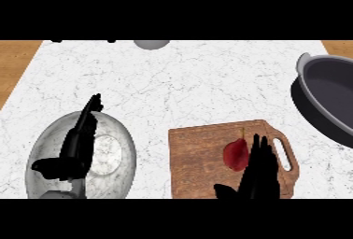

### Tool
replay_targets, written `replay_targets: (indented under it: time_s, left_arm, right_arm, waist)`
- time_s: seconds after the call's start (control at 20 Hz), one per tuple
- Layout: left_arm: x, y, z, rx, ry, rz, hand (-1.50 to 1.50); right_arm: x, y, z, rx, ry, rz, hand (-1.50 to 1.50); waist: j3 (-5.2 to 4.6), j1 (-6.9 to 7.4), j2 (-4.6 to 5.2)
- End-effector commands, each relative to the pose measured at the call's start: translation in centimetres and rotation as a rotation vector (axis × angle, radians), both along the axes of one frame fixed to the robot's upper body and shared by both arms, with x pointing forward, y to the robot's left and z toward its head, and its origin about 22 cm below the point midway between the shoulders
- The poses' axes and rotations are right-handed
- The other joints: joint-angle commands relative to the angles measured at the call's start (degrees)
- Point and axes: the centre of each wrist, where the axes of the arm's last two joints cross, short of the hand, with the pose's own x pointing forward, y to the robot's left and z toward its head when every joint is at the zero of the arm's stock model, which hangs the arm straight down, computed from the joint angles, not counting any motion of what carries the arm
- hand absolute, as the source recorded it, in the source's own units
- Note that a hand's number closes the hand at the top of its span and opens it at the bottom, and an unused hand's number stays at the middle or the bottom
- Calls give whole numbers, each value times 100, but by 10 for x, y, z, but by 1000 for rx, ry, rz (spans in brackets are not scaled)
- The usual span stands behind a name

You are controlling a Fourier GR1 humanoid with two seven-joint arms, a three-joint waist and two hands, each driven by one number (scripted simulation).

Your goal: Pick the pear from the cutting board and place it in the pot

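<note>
The pear point(236, 154) lies on the cutting board point(196, 161) - not yet lifted - with the right hand point(260, 168) just beside it, fingers straight, thumb spread, seemingly lined up to close round it (the pot point(329, 91) stands well apart, rightward). The left hand point(76, 144) rests open at the left.

Kitchen. Evidence: white marble-patterned bench point(193, 79) top, grey veining, filling most of the view. Brown wooden cutting board point(200, 158) with a handle slot lies on it near the lower edge, a red pear point(236, 155) lying on the board. Dark grey pot point(331, 93) with a rim handle sits at the right edge, partly cut off. Shiny round bowl point(117, 154) on the left side. Wood-grain surface point(17, 65) shows at both upper corners beyond the marble. Cookware plus food-prep gear, so a kitchen counter.
</note>
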Motion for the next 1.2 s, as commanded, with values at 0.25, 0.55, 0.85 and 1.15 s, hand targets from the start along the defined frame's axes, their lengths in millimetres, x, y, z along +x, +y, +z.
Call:
replay_targets:
  time_s: [0.25,0.55,0.85,1.15]
  left_arm:
    - [-12,7,-2,-13,3,-16,0]
    - [2,-3,-6,4,-2,6,0]
    - [0,1,4,-4,2,10,0]
    - [-4,12,-4,-4,10,-1,0]
  right_arm:
    - [11,7,-22,11,40,-67,-150]
    - [12,-8,-21,4,51,-82,-150]
    - [34,-30,-34,-117,-9,-57,150]
    - [57,0,-41,-173,-86,-32,150]
  waist:
    - [3,-22,-14]
    - [2,-50,-16]
    - [3,-39,-17]
    - [3,-15,-11]
